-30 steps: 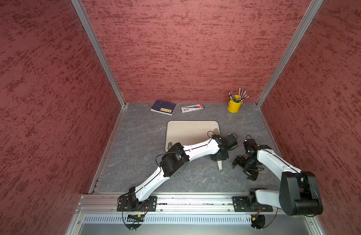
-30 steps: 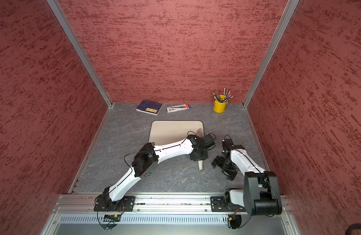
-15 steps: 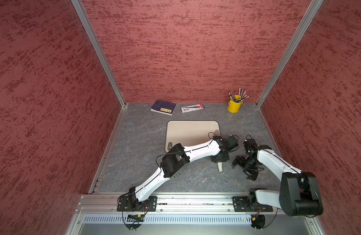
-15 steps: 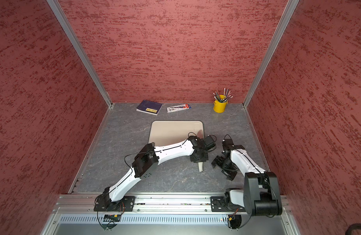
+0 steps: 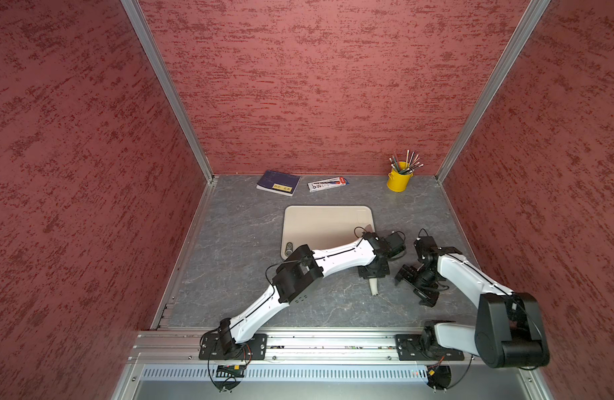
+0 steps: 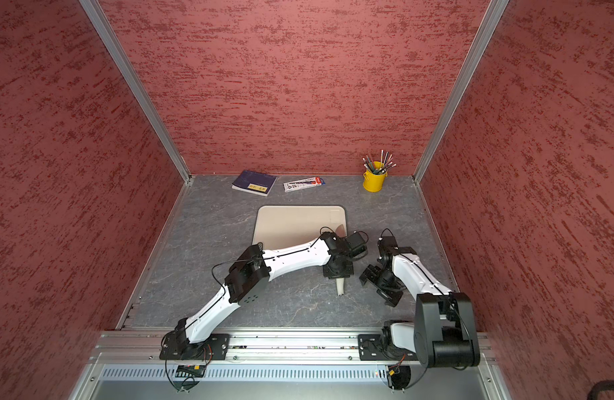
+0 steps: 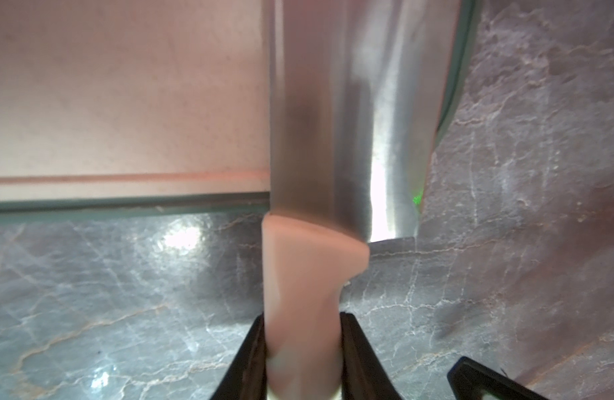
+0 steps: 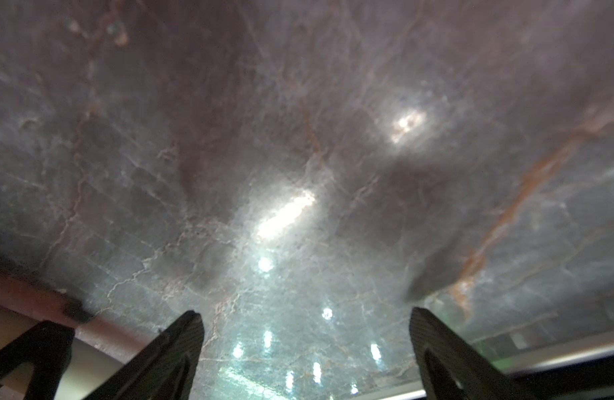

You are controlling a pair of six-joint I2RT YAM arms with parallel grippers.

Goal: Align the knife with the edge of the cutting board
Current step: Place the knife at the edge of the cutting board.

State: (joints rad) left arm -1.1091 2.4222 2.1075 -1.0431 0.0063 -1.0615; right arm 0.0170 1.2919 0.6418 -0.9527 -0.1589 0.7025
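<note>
The knife (image 7: 333, 104) lies at the 5 o'clock corner of the cutting board (image 5: 326, 225). Its blade covers that corner and its cream handle points to 6 o'clock over the bare table (image 5: 229, 259). The left gripper (image 7: 303, 318) is clamped on the handle, one finger on each side.

In the left wrist view the blade's outer long edge runs just inside the board's 3 o'clock rim and crosses it where the corner rounds off. The board's 6 o'clock rim meets the blade near the handle's shoulder.

At 3 o'clock of the handle, close by but apart, the right gripper (image 5: 416, 285) hangs low over the table with its jaws wide and nothing between them. Open table continues beyond it to the side wall. At 12 o'clock, well apart from the board, lie a blue book (image 5: 278, 182), a pen packet (image 5: 328, 184) and a yellow cup (image 5: 399, 180).

In both top views the left wrist hides part of the blade; only its far end and the handle's butt show. The wrist view cuts off the blade's tip. I cannot tell whether the blade touches the board.
</note>
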